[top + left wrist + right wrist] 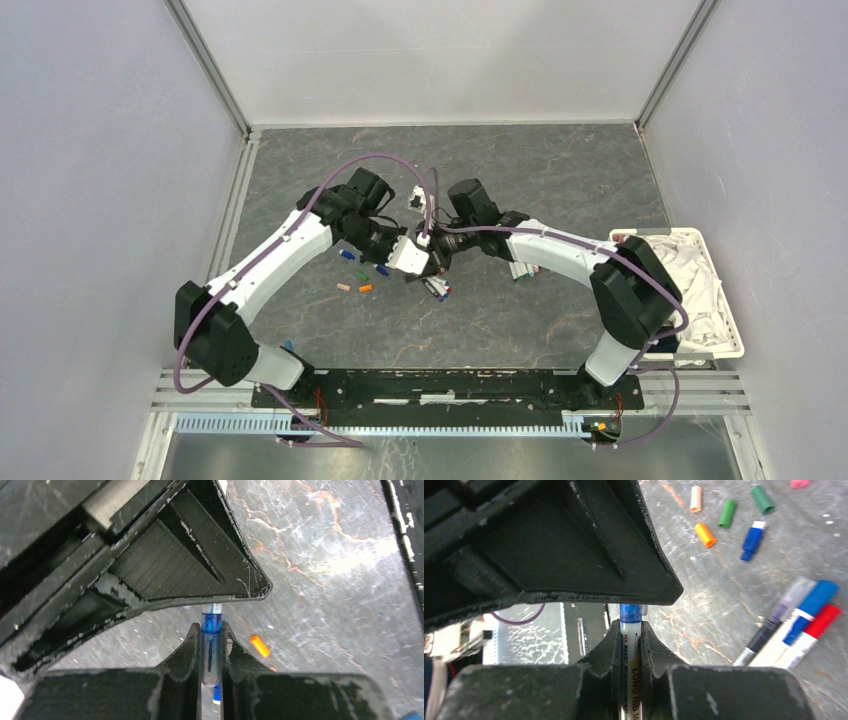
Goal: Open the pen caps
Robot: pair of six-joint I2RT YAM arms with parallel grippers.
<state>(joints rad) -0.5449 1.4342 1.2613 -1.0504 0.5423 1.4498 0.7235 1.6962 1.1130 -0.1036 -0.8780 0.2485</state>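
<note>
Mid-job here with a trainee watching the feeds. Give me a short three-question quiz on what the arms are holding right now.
1. True or false: the right gripper is shut on a pen with a white barrel.
2. What colour is the pen cap clamped in the left gripper? A red, B clear, C green.
3. In the right wrist view, how many pens lie side by side on the table?
Key: 1 true; 2 B; 3 three.
</note>
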